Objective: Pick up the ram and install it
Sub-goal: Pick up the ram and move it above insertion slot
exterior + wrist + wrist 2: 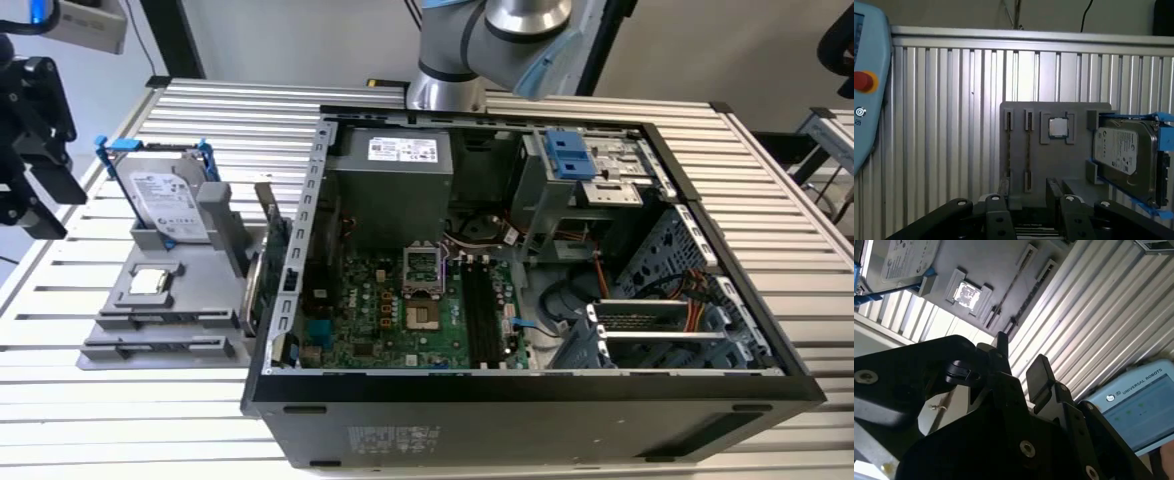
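Black two-finger claw [1029, 192] hangs released, empty. Thin greyish ram stick [1028, 150], slotted in grey holder [1054, 160], lies seemingly at its five o'clock in the exterior view, long axis toward the claw.

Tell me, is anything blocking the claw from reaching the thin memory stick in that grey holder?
Nothing visible. In the first wrist view the open claw faces the ram, edge-on in the grey holder, with bare space between. The hard drive stands off to one side.
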Controlling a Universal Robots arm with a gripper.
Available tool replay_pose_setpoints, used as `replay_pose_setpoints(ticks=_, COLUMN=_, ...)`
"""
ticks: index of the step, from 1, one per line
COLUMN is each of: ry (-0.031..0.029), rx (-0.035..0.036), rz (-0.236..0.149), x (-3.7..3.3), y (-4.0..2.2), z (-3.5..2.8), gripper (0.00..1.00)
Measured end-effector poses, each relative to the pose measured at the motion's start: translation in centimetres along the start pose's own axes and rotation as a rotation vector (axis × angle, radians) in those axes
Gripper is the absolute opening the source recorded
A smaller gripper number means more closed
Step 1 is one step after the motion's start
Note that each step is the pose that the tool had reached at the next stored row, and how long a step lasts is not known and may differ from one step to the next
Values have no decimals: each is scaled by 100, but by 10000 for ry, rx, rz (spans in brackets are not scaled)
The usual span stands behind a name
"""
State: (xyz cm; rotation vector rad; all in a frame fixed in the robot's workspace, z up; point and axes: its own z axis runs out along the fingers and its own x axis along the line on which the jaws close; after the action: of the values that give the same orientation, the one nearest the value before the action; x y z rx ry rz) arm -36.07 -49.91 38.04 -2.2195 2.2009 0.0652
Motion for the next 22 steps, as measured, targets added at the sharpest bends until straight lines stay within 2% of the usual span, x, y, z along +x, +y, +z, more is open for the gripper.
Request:
replay_pose_setpoints(ticks=3, ry=0, rx=14, rz=0, x=2, y=-1, z=29, gripper=100)
replay_pose_setpoints(ticks=10, ry=0, rx=81, rz=-12, x=6, y=-3, z=138, gripper=100)
replay_pose_setpoints(ticks=17, ry=25, rx=114, rz=-63, x=9, y=-4, z=222, gripper=100)
replay_pose_setpoints(ticks=22, ry=29, rx=115, rz=-67, x=10, y=-4, z=236, gripper=100)
